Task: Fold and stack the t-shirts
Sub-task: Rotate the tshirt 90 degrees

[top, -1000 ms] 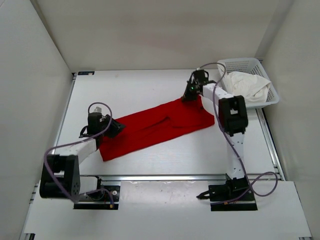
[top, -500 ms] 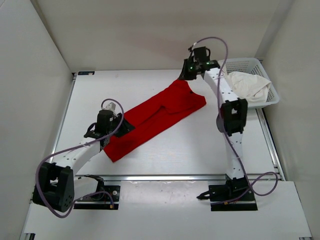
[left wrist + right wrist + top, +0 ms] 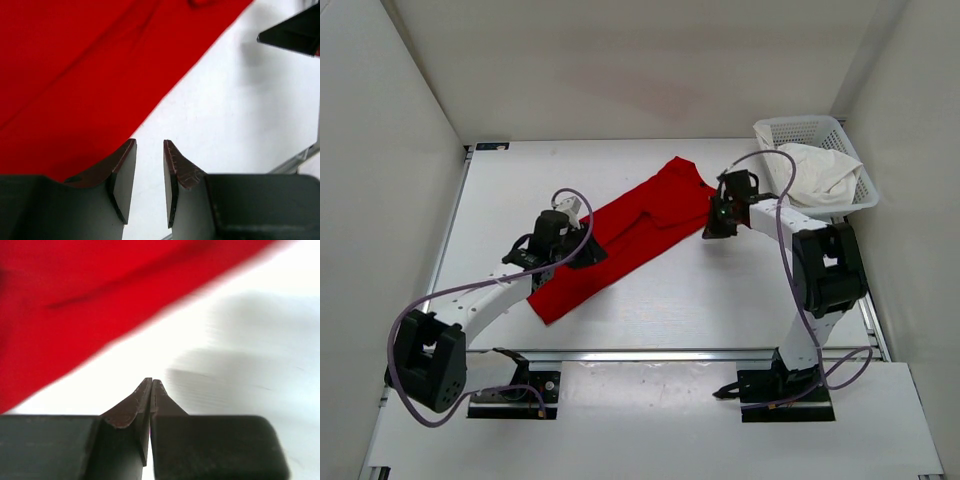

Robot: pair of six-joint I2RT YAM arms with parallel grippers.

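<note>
A bright red t-shirt (image 3: 620, 235) lies as a long diagonal strip across the middle of the table, also filling the upper left of the left wrist view (image 3: 85, 75) and the right wrist view (image 3: 75, 300). My left gripper (image 3: 590, 250) hovers at the shirt's near edge, open (image 3: 150, 145), with only bare table between its fingers; its left finger overlaps the cloth's edge. Just off the shirt's right end my right gripper (image 3: 713, 228) is shut and empty (image 3: 151, 382) over white table. A white t-shirt (image 3: 815, 172) lies crumpled in the basket.
The white mesh basket (image 3: 798, 128) stands at the back right corner, close behind the right arm. White walls enclose the table on the left, back and right. A metal rail (image 3: 650, 353) runs along the near edge.
My right gripper has moved from the far end of the red shirt to the table beside it. The left arm has slid right along the shirt's near edge.
</note>
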